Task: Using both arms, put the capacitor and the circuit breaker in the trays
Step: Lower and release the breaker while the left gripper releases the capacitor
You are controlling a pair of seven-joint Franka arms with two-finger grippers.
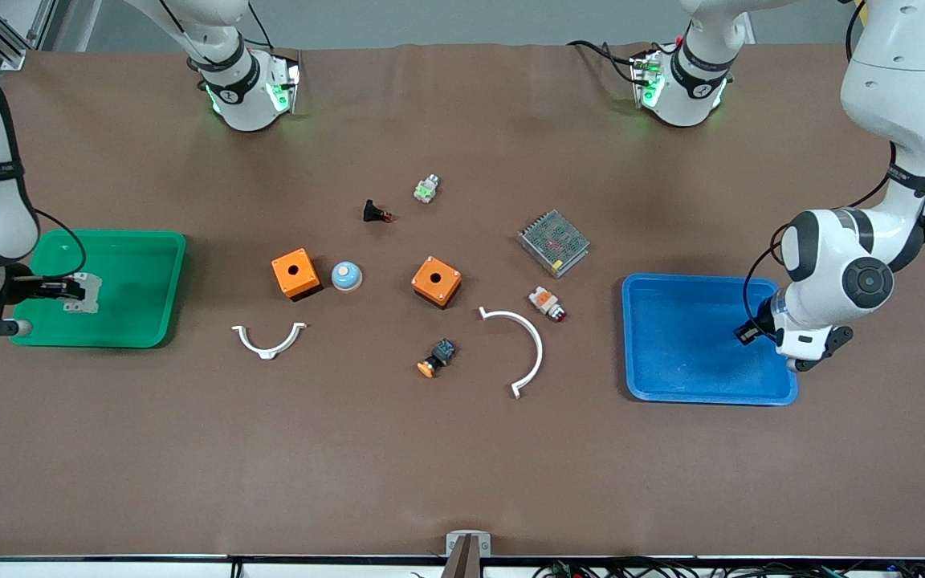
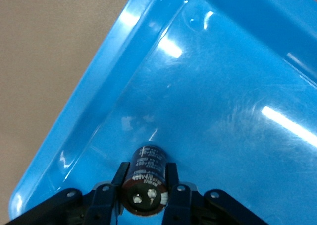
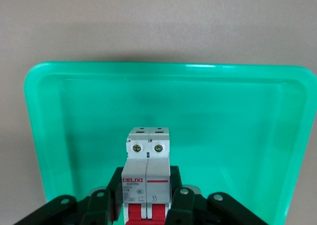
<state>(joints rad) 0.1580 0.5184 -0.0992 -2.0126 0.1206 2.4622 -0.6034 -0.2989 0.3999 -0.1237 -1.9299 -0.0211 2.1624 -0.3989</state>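
Left gripper point(image 2: 144, 195) hangs over the blue plastic tray point(image 1: 675, 377) at the left arm's end of the brown counter point(image 1: 462, 466), fingers point(image 2: 119, 178) clamped on the small black cylindrical capacitor point(image 2: 145, 183) with its dark end with two small silvery terminals facing the wrist camera. Capacitor sits above the tray floor, near one tray corner; contact with the floor cannot be told.

Right gripper point(image 3: 146, 202) hangs over the green plastic tray point(image 1: 145, 321) at the right arm's end of the counter, fingers point(image 3: 177, 185) closed on the white-grey rectangular circuit breaker point(image 3: 147, 178), red toggle switches at the gripper end, two screw terminals pointing away. In the front view the breaker point(image 1: 83, 292) shows over the tray's middle.

Loose on the counter between the trays: two orange square boxes point(image 1: 295, 273) point(image 1: 436, 281), a pale blue dome button point(image 1: 346, 276) just beside the first box, a black push-button with red tip point(image 1: 374, 213), a small white part with a green centre point(image 1: 426, 189), a grey meshed metal power supply point(image 1: 553, 242), a white-and-orange button with red cap point(image 1: 548, 303), a black button with orange cap point(image 1: 437, 358), and two white curved clamps point(image 1: 268, 340) point(image 1: 523, 345).
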